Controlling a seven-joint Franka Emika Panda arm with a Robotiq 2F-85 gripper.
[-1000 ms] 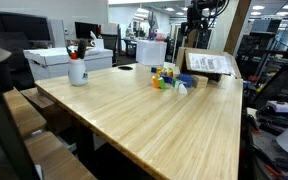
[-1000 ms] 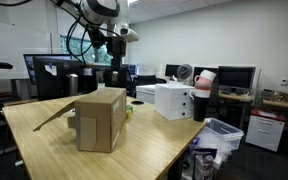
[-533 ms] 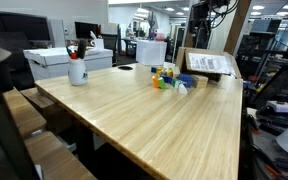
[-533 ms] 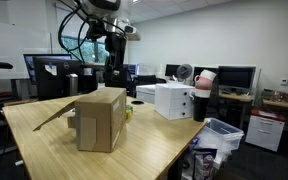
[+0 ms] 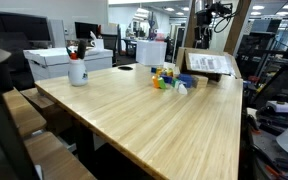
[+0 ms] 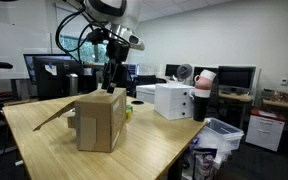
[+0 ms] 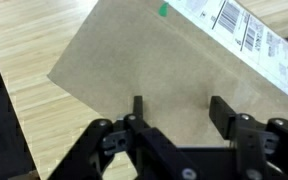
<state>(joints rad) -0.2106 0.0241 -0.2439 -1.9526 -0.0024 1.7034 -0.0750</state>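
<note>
A brown cardboard box stands on the wooden table, one flap hanging open at its side; in an exterior view it shows as the box with a white label on top. My gripper hangs just above the box's top, pointing down. The wrist view shows the gripper open, both black fingers apart over the bare cardboard of the box, with nothing between them. A shipping label with a barcode lies at the upper right of that top face.
Small colourful toys lie on the table near the box. A white mug with pens stands at the far side. A white case, monitors and a blue-lined bin surround the table.
The arm has come down towards the top of the cardboard box. The box and the other things on the table have not moved.
</note>
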